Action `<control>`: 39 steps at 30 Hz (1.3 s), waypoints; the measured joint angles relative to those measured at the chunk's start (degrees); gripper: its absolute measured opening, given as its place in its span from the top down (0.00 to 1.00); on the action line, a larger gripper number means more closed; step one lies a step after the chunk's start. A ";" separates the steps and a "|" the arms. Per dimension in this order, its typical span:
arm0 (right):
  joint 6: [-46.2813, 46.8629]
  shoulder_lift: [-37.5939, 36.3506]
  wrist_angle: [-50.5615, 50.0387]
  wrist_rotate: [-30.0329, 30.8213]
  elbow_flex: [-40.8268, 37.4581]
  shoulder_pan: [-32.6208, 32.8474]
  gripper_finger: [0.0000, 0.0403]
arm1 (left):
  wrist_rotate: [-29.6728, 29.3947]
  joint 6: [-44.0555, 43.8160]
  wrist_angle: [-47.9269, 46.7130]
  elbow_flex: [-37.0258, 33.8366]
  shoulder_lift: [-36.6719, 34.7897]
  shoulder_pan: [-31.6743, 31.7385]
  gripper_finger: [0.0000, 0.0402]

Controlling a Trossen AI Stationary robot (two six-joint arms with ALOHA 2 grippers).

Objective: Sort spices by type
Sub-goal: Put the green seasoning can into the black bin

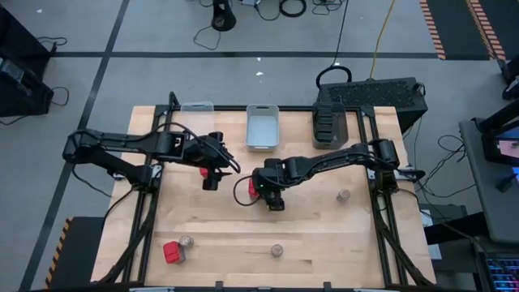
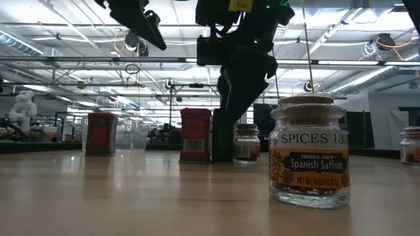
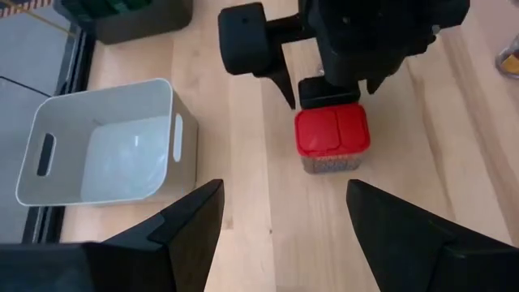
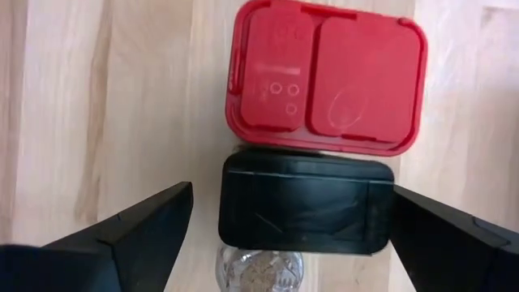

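- I count three red boxy containers on my surface (image 1: pixel 324 243): one under my left tool, one (image 1: pixel 254 188) beside my right tool, one (image 1: pixel 172 252) near the front edge.
- One dark grey container (image 4: pixel 304 203), touching that red one.
- Three round jars in the high view (image 1: pixel 186 242), (image 1: pixel 276 250), (image 1: pixel 343 195).
- Three bins along the back (image 1: pixel 262 127), (image 1: pixel 197 106), (image 1: pixel 329 126).

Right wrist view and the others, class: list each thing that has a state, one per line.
Red-lidded spice box: lid shut, upright, touching the black-lidded one.
Black-lidded spice box: lid shut, between the open fingers.
Right hand: open.
Left hand: open, empty.
White bin: upright, empty.
Saffron jar: upright, capped.
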 joint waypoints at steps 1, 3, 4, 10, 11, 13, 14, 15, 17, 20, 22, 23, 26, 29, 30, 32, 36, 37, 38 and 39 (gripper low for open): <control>0.03 -0.14 0.00 0.00 0.00 0.00 0.06 | 0.00 -0.02 0.11 -0.38 0.00 0.00 0.34; 0.07 -0.40 0.41 0.13 0.02 0.00 0.06 | 0.00 -0.46 -0.04 -0.99 0.02 0.00 0.34; 0.07 -0.42 0.39 0.15 0.04 -0.02 0.06 | 0.00 -0.49 -0.13 -1.04 0.02 0.00 0.34; 0.09 -0.40 1.22 0.17 0.02 -0.17 0.11 | 0.00 -0.93 0.00 -1.09 0.00 0.00 0.34; 0.09 -0.40 1.20 0.19 0.02 -0.21 0.12 | 0.00 -0.93 -0.02 -1.09 0.00 0.00 0.34; 0.24 -0.40 1.27 0.20 0.02 -0.30 0.16 | 0.00 -0.95 -0.06 -1.09 0.00 0.00 0.34; 0.36 -0.40 1.31 0.21 0.02 -0.33 0.18 | 0.00 -0.93 -0.06 -1.09 0.00 0.00 0.34; 0.46 -0.40 1.26 0.22 0.02 -0.33 0.20 | 0.00 -0.93 -0.06 -1.09 0.00 0.00 0.34; 0.52 -0.40 0.93 0.22 0.02 -0.33 0.24 | 0.00 -0.95 -0.06 -1.09 0.00 0.00 0.34; 0.48 -0.40 0.96 0.24 0.02 -0.33 0.31 | -0.02 -0.94 -0.07 -1.09 0.00 0.00 0.34; 0.46 -0.40 1.02 0.22 0.02 -0.34 0.35 | -0.02 -0.96 -0.08 -1.09 0.00 0.00 0.34; 0.46 -0.40 1.06 0.22 0.02 -0.37 0.36 | -0.02 -0.96 -0.08 -1.09 0.00 0.00 0.34; 0.44 -0.40 1.33 0.20 0.02 -0.37 0.38 | -0.02 -0.96 -0.08 -1.09 0.00 0.00 0.34; 0.05 -0.89 0.54 0.22 0.02 -0.50 0.37 | -0.04 -0.96 -0.08 -1.09 0.00 0.00 0.34; -0.01 -1.18 0.01 0.20 0.02 -0.69 0.37 | -0.04 -0.96 -0.10 -1.09 0.00 0.00 0.34; 0.02 -2.16 -0.83 0.20 0.27 -1.41 0.36 | -0.04 -0.96 -0.10 -1.09 0.00 0.02 0.34; -0.23 -5.35 -3.37 1.32 0.96 -3.48 0.37 | -0.09 -0.98 -0.15 -1.09 0.00 0.04 0.34; -0.37 -6.14 -3.81 2.20 0.96 -4.03 0.37 | -0.11 -0.98 -0.25 -1.11 0.00 0.04 0.34; -0.67 -7.05 -4.33 2.88 0.96 -4.67 0.37 | -0.15 -0.99 -0.32 -1.11 0.00 0.01 0.34; -0.81 -8.10 -4.81 3.16 0.96 -5.40 0.37 | -0.25 -1.06 -0.32 -1.11 0.00 0.02 0.34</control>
